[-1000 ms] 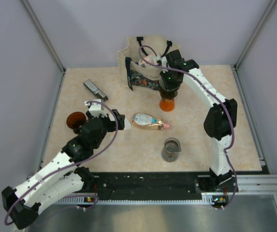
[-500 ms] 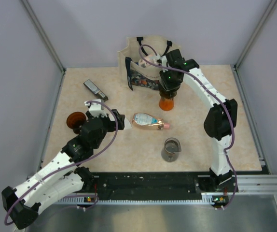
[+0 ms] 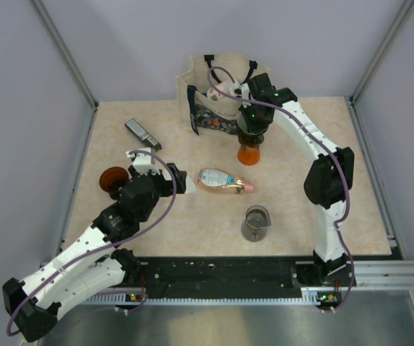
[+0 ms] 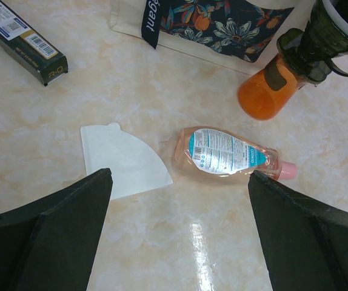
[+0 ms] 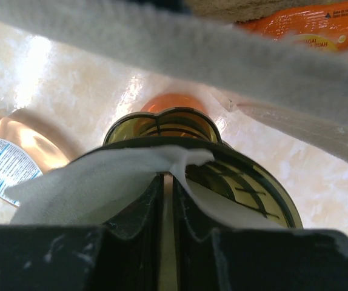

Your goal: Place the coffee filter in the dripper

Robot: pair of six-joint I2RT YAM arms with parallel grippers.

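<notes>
My right gripper (image 5: 167,182) is shut on a white coffee filter (image 5: 95,182) and holds it in the mouth of the dark, ribbed dripper (image 5: 253,194). The dripper sits on an orange vessel (image 5: 174,102). In the top view the right gripper (image 3: 252,130) stands straight above that orange vessel (image 3: 249,155). A second white filter (image 4: 122,160) lies flat on the table, just beyond my left gripper (image 4: 180,230), which is open, empty and above the table. That filter also shows in the top view (image 3: 189,187).
A clear pink lotion bottle (image 3: 223,180) lies on its side mid-table. A floral tote bag (image 3: 218,101) stands at the back behind the dripper. A dark slim box (image 3: 141,132) lies back left, a brown round object (image 3: 112,179) at the left, a glass beaker (image 3: 256,222) in front.
</notes>
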